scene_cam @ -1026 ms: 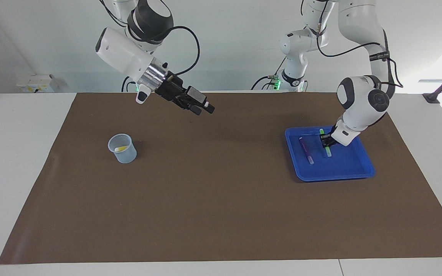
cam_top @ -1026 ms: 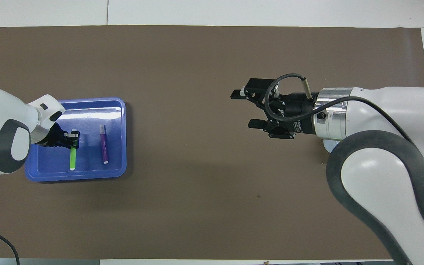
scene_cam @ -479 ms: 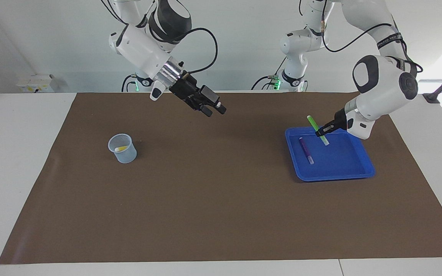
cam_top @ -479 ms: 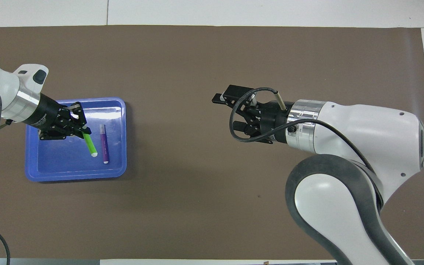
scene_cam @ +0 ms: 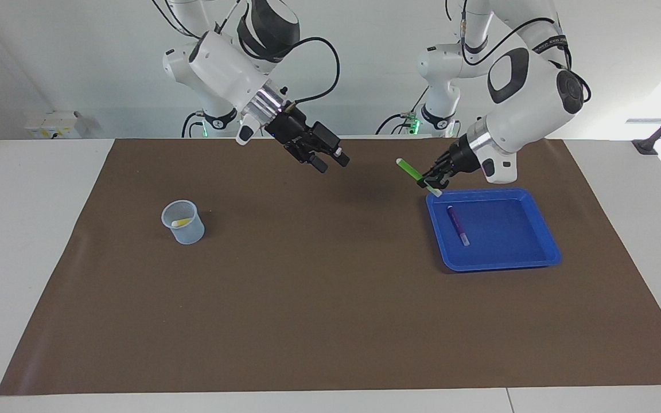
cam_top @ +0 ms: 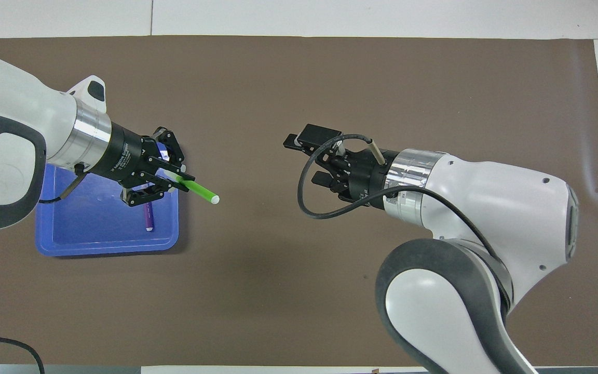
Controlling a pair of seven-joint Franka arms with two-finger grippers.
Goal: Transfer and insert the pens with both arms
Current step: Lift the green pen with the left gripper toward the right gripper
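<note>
While gripped, green pen points mid-table, seemingly.

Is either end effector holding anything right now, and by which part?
The left end effector holds the green pen near its lower pale end. The right end effector is open, empty.

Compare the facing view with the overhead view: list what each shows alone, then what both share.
Facing view only: the cup with the yellow pen in it, toward the right arm's end of the table, and both arms' bases.

Overhead view only: nothing on the table that the facing view lacks; here the right arm hides where the cup stands.

Both: the left gripper shut on the green pen at the tray's corner, the purple pen lying in the blue tray, and the open right gripper facing the green pen.
</note>
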